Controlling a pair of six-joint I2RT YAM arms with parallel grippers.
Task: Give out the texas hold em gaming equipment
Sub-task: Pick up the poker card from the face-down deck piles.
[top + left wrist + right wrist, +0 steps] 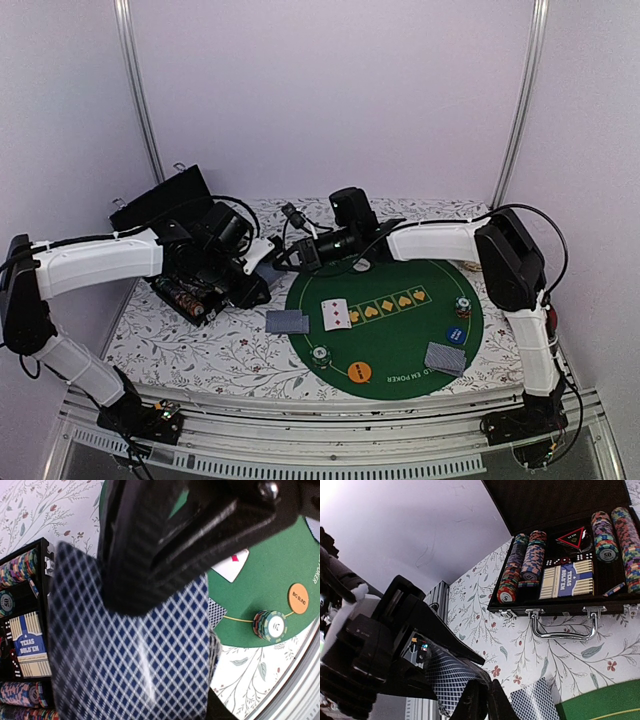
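At far left sits the open black case (620, 606) on the floral tabletop (200, 350). It holds chip rows (512, 575) on either side of a blue box (568, 578) lettered TEXAS HOLD'EM. My left fingers (140, 555) grip a diamond-backed deck (130, 670) by the left edge of the green mat (400, 340). My right fingers (470, 707) are pinched nearly together on that deck's edge. The mat's rim print ends in POKER. At its left edge lies a face-down pile (288, 321), then face-up cards (337, 313), a chip stack (270, 626), the orange disc (298, 598) marked BIG BLIND, a blue disc (455, 336) and a second pile (446, 357) near right.
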